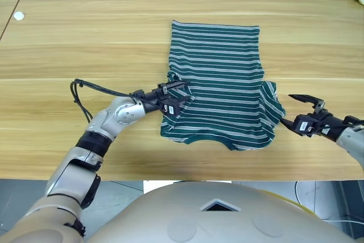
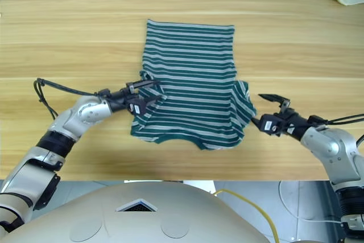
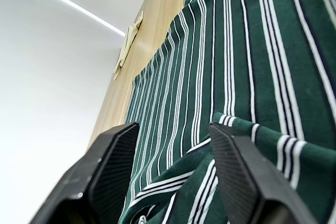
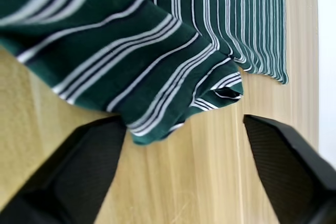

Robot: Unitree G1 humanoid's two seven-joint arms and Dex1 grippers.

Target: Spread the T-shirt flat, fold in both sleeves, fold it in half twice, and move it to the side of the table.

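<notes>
T-shirt (image 1: 219, 72) lies mid-table (image 1: 85, 38), roughly flat, hem far, collar near. Left sleeve (image 1: 169, 120) looks turned in. The left gripper (image 1: 181, 96) sits over that fold, jaws apart, gripping nothing. Right sleeve (image 1: 273, 98) sticks out; right gripper (image 1: 287, 109) spread wide, just right of it. Remaining — right sleeve, both halvings, move aside.

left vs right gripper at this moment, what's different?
Place: the left gripper is over the T-shirt's left edge, with striped fabric under its jaws. The right gripper is over bare table, just off the right sleeve.
Opening: the right gripper's jaws stand wider apart than the left gripper's.
Shared: both are open and point inward at the T-shirt.
</notes>
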